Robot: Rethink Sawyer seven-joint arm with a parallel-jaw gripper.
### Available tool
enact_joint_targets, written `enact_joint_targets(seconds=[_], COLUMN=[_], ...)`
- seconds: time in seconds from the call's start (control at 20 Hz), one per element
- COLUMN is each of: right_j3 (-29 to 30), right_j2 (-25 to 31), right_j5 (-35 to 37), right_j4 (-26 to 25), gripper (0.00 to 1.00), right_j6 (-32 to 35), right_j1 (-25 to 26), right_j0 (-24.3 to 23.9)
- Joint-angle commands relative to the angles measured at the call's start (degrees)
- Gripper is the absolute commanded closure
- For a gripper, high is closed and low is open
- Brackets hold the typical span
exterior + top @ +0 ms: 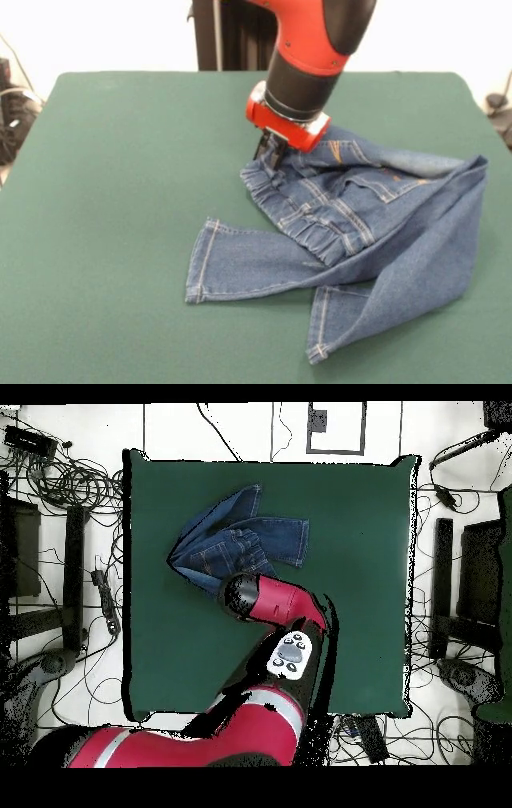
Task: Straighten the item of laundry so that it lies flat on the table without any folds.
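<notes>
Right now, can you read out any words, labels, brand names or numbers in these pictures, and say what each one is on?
None can be read.
Jeans: orange stitching only, no legible label or tag.
Arm and gripper: no lettering visible.
Control pad on the arm: buttons show, any markings too small to read.
Table: plain green, no print.

Arm (316, 48) lowered, hand (268, 152) pointing down

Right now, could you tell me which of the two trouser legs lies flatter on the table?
The leg ending at the picture's left in the front view; it lies spread out, while the other leg is folded back on itself.
</notes>
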Motion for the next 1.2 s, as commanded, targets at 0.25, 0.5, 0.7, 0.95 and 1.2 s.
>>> enact_joint_targets(seconds=[0.25, 0.5, 0.7, 0.95, 1.2], right_j3=[2.0, 3.8, 5.0, 6.2, 8.2], right_j2=[-3.1, -3.4, -6.8, -9.4, -11.0], right_j5=[0.7, 1.4, 6.1, 9.2, 10.9], right_j4=[3.7, 3.6, 1.5, -0.9, -3.2], gripper=[1.00, 1.00, 1.00, 1.00, 1.00], right_j6=[17.7, 16.0, 13.3, 10.1, 6.3], right_j1=[0.0, -1.6, -6.0, -9.4, -14.4], right_j0=[3.1, 2.2, 2.1, 1.5, 0.4])
